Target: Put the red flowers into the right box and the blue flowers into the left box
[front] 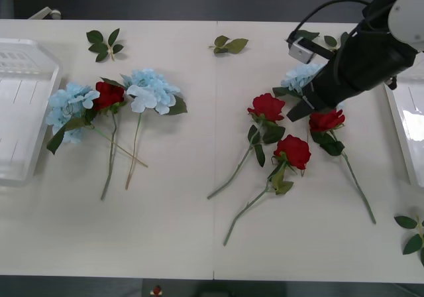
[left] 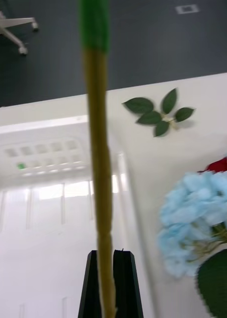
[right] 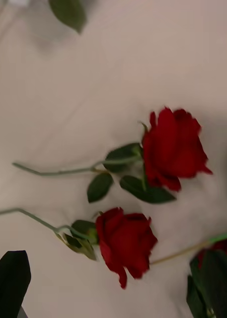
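On my white desk (front: pixel 165 231) I see loose green leaf sprigs: one (front: pixel 105 44) at about eleven o'clock, one (front: pixel 228 44) near twelve, one (front: pixel 414 234) at four. A chair base (left: pixel 11 27) stands on the dark floor (left: pixel 143 44).

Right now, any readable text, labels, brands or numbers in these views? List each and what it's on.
None readable.
The left box, the right box, the table, the red flowers and the blue flowers carry no print or stickers.
The right gripper, low over the red flowers, bears no marking I can make out.
The small green spot on the left box's wall in the left wrist view is too blurred to read.
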